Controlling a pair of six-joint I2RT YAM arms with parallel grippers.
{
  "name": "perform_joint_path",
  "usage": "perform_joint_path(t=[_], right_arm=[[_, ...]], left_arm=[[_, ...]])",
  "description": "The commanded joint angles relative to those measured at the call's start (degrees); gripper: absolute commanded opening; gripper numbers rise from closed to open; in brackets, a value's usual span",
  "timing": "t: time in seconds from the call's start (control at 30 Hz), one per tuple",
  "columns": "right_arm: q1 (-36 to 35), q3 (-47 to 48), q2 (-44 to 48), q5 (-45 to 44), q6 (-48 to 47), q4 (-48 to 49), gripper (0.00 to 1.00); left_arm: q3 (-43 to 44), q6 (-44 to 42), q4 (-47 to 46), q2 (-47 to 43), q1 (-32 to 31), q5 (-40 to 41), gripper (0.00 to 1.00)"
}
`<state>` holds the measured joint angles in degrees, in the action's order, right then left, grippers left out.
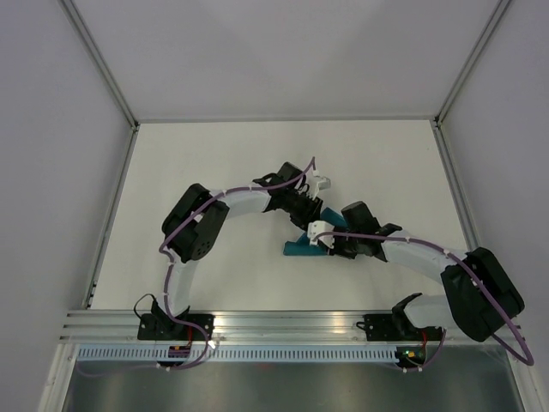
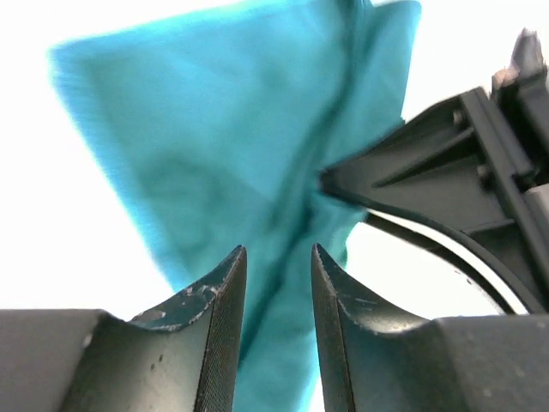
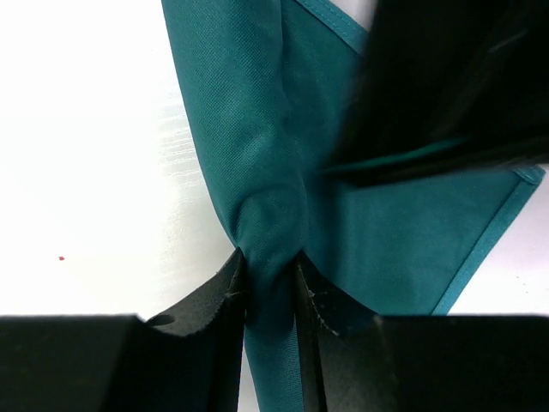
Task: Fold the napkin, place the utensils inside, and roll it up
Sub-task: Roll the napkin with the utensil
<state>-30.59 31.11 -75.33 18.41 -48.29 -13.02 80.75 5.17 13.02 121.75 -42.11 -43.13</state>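
Note:
The teal napkin (image 1: 299, 248) lies bunched in the middle of the white table (image 1: 206, 163), mostly covered by both grippers. In the right wrist view my right gripper (image 3: 271, 260) is shut on a gathered ridge of the napkin (image 3: 257, 129). My left gripper (image 2: 277, 251) stands open just above the napkin (image 2: 232, 129); cloth shows in the gap but is not pinched. From above, the left gripper (image 1: 309, 209) and right gripper (image 1: 321, 235) meet tip to tip over the cloth. The utensils are out of view.
The right gripper's black body (image 2: 446, 163) sits close on the right in the left wrist view. The left gripper's dark bulk (image 3: 446, 86) covers the napkin's upper right in the right wrist view. Grey walls and metal rails (image 1: 111, 215) bound the table.

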Motion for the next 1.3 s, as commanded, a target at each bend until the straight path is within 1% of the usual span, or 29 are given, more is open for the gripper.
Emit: perform_joint_path(t=[0.0, 0.03, 0.07, 0.1, 0.13, 0.17, 0.2, 0.23, 0.27, 0.3, 0.33, 0.37, 0.43, 0.47, 0.5, 0.57, 0.6, 0.63, 0.67, 0.7, 0.77, 0.8, 0.83, 0.9, 0.97, 1.0, 1.1, 1.17, 1.27], right_arm=[[0.3, 3.3, -2.7, 3.0, -1.6, -8.2, 0.23], [0.4, 4.1, -3.3, 3.9, -2.0, -10.8, 0.23], [0.8, 5.6, -4.6, 4.8, -2.3, -12.0, 0.23], [1.1, 6.4, -5.3, 5.6, -3.1, -13.3, 0.23], [1.4, 7.2, -6.0, 7.2, -3.6, -14.5, 0.23], [1.8, 8.9, -7.7, 8.0, -4.1, -16.8, 0.23], [2.5, 9.7, -8.6, 8.8, -5.1, -18.1, 0.23], [3.1, 10.5, -9.5, 10.6, -5.8, -20.6, 0.23], [4.2, 12.1, -11.3, 11.4, -6.6, -22.0, 0.23], [4.8, 12.9, -12.4, 12.3, -7.3, -23.4, 0.23], [5.4, 13.9, -13.4, 13.6, -9.1, -26.3, 0.23], [6.5, 15.8, -15.7, 14.3, -9.9, -27.8, 0.22], [7.5, 18.9, -19.2, 16.1, -12.3, -32.0, 0.22], [8.3, 19.9, -20.5, 16.6, -13.0, -33.4, 0.22], [8.8, 21.0, -21.7, 17.2, -13.8, -34.7, 0.22], [9.9, 24.1, -25.4, 18.6, -15.6, -38.1, 0.22], [10.3, 25.2, -26.6, 19.1, -16.1, -39.2, 0.22], [10.6, 27.2, -29.1, 19.4, -16.7, -41.2, 0.22], [11.3, 28.3, -30.3, 20.1, -17.5, -42.2, 0.22], [11.7, 29.4, -31.6, 20.3, -18.1, -43.1, 0.22], [12.5, 32.9, -35.7, 21.3, -19.5, -46.6, 0.22], [12.8, 34.1, -37.0, 21.6, -19.9, -47.6, 0.22], [13.2, 36.4, -39.5, 21.8, -20.3, -49.7, 0.22], [14.0, 38.2, -41.6, 22.4, -20.8, -51.6, 0.22], [14.5, 40.1, -43.8, 22.4, -20.7, -52.1, 0.22], [14.5, 40.6, -44.2, 22.4, -20.6, -52.5, 0.22], [14.7, 42.2, -46.1, 22.3, -20.5, -53.2, 0.22], [14.9, 43.2, -47.3, 21.8, -20.2, -53.7, 0.22], [15.3, 44.1, -48.5, 21.7, -19.9, -54.0, 0.22]], left_arm=[[-1.7, 5.5, -8.2, -8.2, 2.7, 6.0, 0.42], [-2.3, 6.4, -9.1, -9.3, 3.0, 6.5, 0.42], [-4.0, 7.0, -10.2, -10.6, 3.3, 8.9, 0.42], [-5.0, 7.3, -12.7, -11.9, 3.4, 9.9, 0.42], [-6.2, 7.7, -14.9, -15.1, 3.8, 11.6, 0.42], [-9.9, 9.0, -17.2, -17.0, 3.8, 17.1, 0.42], [-12.2, 9.6, -19.6, -19.0, 3.9, 19.9, 0.43], [-14.5, 11.2, -24.7, -21.4, 3.8, 22.9, 0.43], [-19.5, 12.2, -27.1, -26.1, 3.8, 29.3, 0.43], [-22.4, 13.1, -29.6, -29.0, 3.9, 32.4, 0.45], [-25.2, 14.8, -35.5, -31.5, 3.9, 34.8, 0.45], [-30.5, 15.5, -38.0, -36.3, 3.8, 39.7, 0.46], [-34.9, 15.9, -43.9, -40.3, 3.7, 44.5, 0.47], [-38.2, 15.4, -45.5, -43.5, 3.5, 45.6, 0.46], [-39.6, 14.5, -46.5, -44.7, 2.4, 47.2, 0.46], [-43.4, 9.7, -50.3, -47.0, 0.2, 53.1, 0.45], [-44.6, 7.7, -51.8, -48.5, -2.6, 55.2, 0.46], [-46.6, 3.7, -53.4, -49.0, -3.9, 57.4, 0.46], [-47.4, 1.7, -55.7, -49.3, -5.5, 59.4, 0.46], [-48.0, -3.4, -57.3, -49.4, -9.1, 61.3, 0.46], [-49.7, -9.0, -61.2, -48.8, -12.8, 66.3, 0.47], [-50.0, -11.5, -62.4, -48.3, -16.5, 68.0, 0.47], [-50.2, -16.2, -63.1, -46.9, -18.0, 68.9, 0.47], [-49.6, -21.9, -63.5, -44.7, -22.3, 70.0, 0.47], [-48.1, -26.1, -63.3, -40.3, -25.2, 70.9, 0.47], [-47.6, -29.5, -62.8, -38.3, -27.7, 71.0, 0.47], [-44.5, -33.5, -60.9, -32.0, -31.9, 70.9, 0.5], [-41.9, -34.7, -58.6, -27.6, -33.9, 71.6, 0.53], [-39.8, -35.9, -57.4, -23.4, -34.9, 69.7, 0.56]])
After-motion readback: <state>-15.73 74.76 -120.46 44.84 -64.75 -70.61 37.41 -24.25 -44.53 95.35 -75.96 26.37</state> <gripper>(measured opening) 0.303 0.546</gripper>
